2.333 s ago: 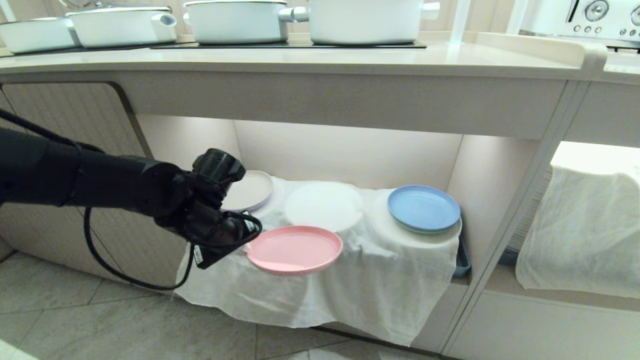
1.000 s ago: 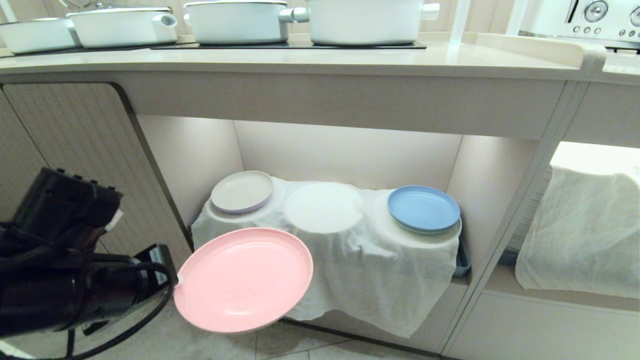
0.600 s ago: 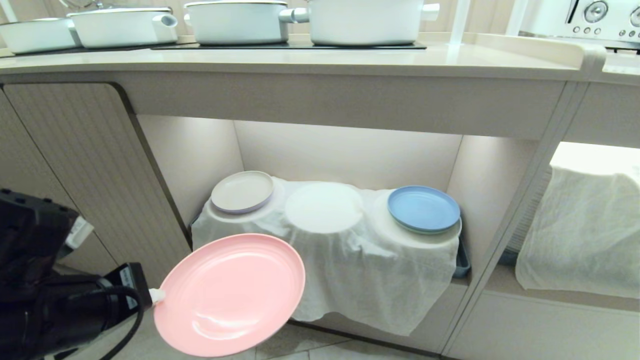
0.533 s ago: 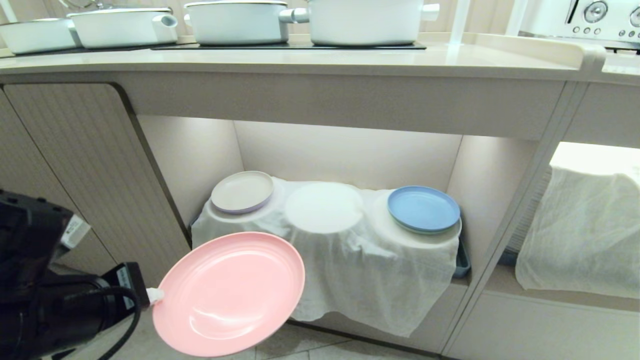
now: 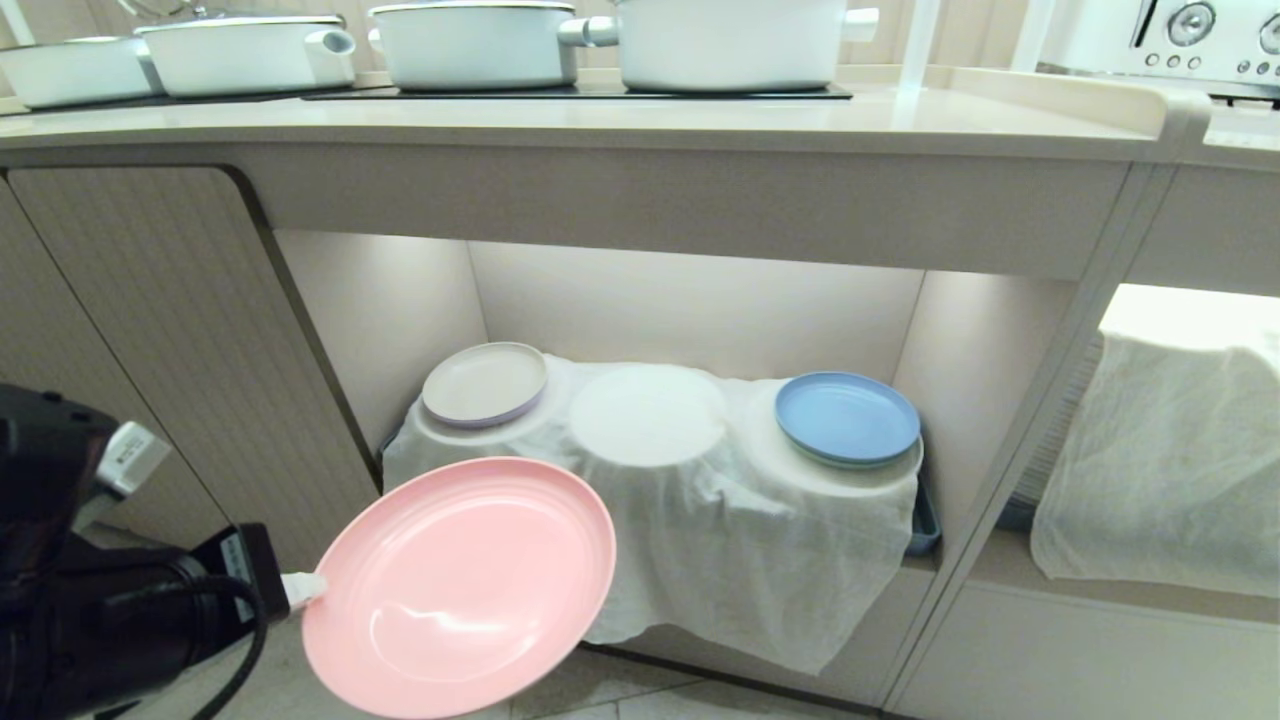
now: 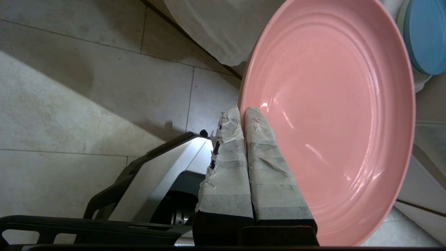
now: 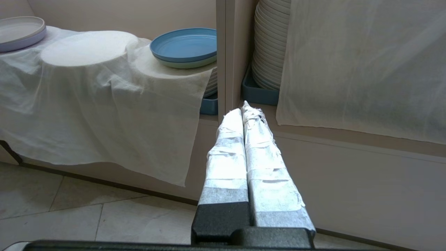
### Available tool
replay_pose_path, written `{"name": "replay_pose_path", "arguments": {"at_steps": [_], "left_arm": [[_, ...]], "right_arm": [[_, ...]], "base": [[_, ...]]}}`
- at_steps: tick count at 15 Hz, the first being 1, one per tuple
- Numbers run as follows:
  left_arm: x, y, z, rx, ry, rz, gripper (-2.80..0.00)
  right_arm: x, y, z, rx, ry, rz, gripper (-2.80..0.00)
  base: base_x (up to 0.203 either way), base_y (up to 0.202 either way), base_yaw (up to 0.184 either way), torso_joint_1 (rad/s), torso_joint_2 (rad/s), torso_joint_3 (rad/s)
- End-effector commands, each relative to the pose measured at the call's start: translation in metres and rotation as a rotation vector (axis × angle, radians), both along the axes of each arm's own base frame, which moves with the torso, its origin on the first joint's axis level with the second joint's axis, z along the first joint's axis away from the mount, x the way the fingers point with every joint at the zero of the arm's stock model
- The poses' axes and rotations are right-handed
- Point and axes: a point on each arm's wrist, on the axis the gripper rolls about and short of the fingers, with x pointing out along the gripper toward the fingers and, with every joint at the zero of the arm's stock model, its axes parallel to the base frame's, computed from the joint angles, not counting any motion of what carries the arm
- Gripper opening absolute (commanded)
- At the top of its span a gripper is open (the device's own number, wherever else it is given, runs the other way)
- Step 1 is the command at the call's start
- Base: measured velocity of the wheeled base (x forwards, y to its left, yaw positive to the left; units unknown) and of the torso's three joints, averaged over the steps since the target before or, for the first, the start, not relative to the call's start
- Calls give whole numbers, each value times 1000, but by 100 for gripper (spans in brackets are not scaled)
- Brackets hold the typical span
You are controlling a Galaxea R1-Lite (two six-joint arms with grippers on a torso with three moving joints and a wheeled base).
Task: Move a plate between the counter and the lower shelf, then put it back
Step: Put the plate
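Beige cabinetry fills the room, with the lower shelf (image 5: 690,300) lit beneath the counter (image 5: 600,120). Down low, the left gripper (image 5: 300,590) pinches the plate (image 5: 460,585) by its rim, tilted above the floor (image 6: 87,87); the shelf lies beyond it.

The right gripper (image 7: 244,111) hangs pressed together, empty.

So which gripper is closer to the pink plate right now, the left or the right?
Left. The left gripper is shut on the rim of the pink plate, held out in front of the lower shelf. The right gripper hangs apart, shut and empty.
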Motion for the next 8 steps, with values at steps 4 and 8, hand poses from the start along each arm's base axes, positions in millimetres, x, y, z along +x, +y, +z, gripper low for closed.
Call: {"name": "replay_pose_path", "arguments": {"at_steps": [4, 8], "left_arm": [[0, -3, 0, -1, 5, -12, -280], [1, -3, 0, -1, 6, -11, -280]], "right_arm": [[0, 0, 0, -1, 0, 0, -280], [0, 0, 0, -1, 0, 0, -280]], "base": [[0, 0, 0, 0, 0, 0], [0, 0, 0, 0, 0, 0]]}}
